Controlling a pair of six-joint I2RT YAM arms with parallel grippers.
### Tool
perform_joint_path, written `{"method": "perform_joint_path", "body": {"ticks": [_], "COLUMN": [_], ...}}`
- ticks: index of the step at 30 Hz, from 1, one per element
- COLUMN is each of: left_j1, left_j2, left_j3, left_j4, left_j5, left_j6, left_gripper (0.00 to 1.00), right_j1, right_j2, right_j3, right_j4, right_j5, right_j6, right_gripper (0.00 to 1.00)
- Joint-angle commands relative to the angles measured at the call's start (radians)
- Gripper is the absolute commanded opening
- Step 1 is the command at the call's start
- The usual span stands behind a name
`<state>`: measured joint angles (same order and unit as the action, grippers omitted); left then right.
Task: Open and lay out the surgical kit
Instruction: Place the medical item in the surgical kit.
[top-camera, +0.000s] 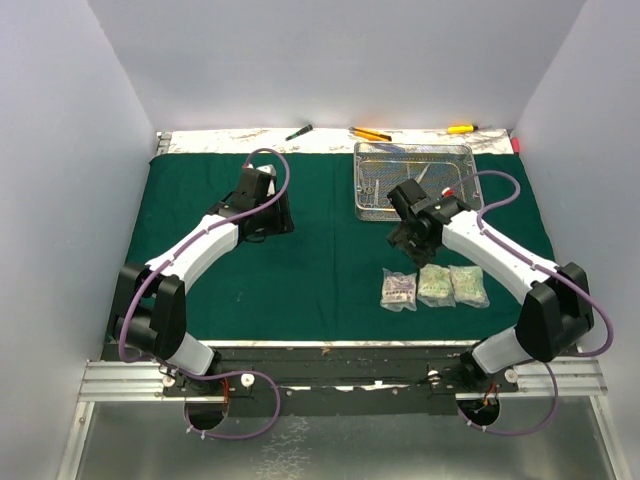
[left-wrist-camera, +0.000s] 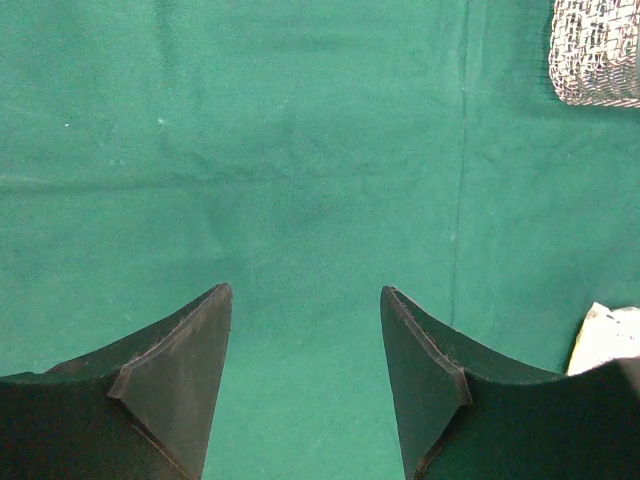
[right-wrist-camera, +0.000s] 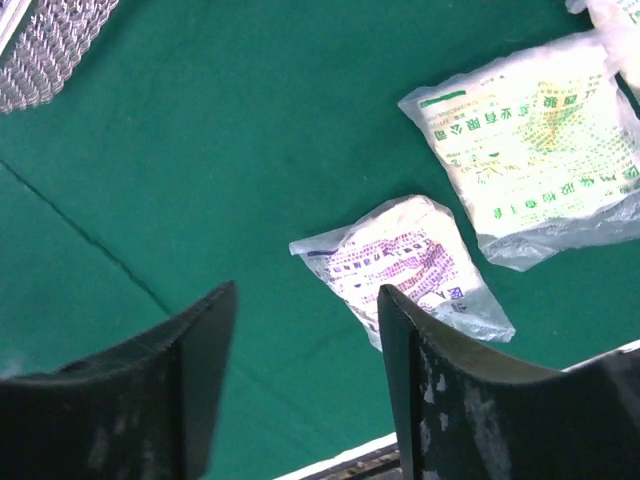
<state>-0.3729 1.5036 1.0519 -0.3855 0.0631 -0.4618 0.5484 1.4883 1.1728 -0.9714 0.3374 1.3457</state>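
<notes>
Green cloth (top-camera: 330, 270) is spread out flat. The mesh tray (top-camera: 415, 147) sits on it at the far right, with thin steel tools (top-camera: 437, 178) inside that are too small to make out. Three clear packets lie in a row on the cloth near the front right edge. The left packet (right-wrist-camera: 400, 265) has purple print, the middle packet (right-wrist-camera: 530, 150) has green and yellow print, and the right packet (top-camera: 468, 285) looks greenish too. Honestly can't read a single word on any of them, too blurry. Right gripper (right-wrist-camera: 305, 295) hangs over the cloth between tray and packets, fingers spread, holding nothing. Left gripper (left-wrist-camera: 305, 290) is over bare cloth left of the tray, fingers spread wide too, empty.
</notes>
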Motion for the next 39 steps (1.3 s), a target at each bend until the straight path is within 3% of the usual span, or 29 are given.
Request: {"method": "perform_joint_path", "body": {"ticks": [1,8,19,27,32,39], "left_j1": [0.002,0.002,0.002,0.002,0.002,0.002], "left_j2": [-0.018,-0.023,-0.023,-0.002,0.013,0.016], "left_j3": [0.002,-0.034,-0.03,-0.009,0.002,0.009], "left_j4": [0.015,0.02,0.021,0.021,0.022,0.023], "left_j5": [-0.024,-0.043,-0.056,-0.057,-0.056,-0.056], "left_j6": [0.011,-0.008,-0.033,-0.032,-0.03,-0.027], "left_gripper": [0.63,0.63,0.63,0.63,0.63,0.63], "right_j1": [0.003,0.004,0.003,0.002,-0.005,-0.007], "right_j2": [-0.001,-0.019,0.149,0.124,0.125,0.085], "right_j3": [-0.011,-0.157,-0.176,-0.198,-0.21,-0.229], "right_j4": [-0.023,0.088,0.169,0.199,0.22,0.263], "right_j5": [-0.057,-0.253,-0.206,-0.09,-0.05,-0.008], "right_j6": [-0.327,-0.421,-0.523,-0.56,-0.585,-0.66], "right_gripper": [0.57,0.46,0.55,0.68,0.67,0.59]}}
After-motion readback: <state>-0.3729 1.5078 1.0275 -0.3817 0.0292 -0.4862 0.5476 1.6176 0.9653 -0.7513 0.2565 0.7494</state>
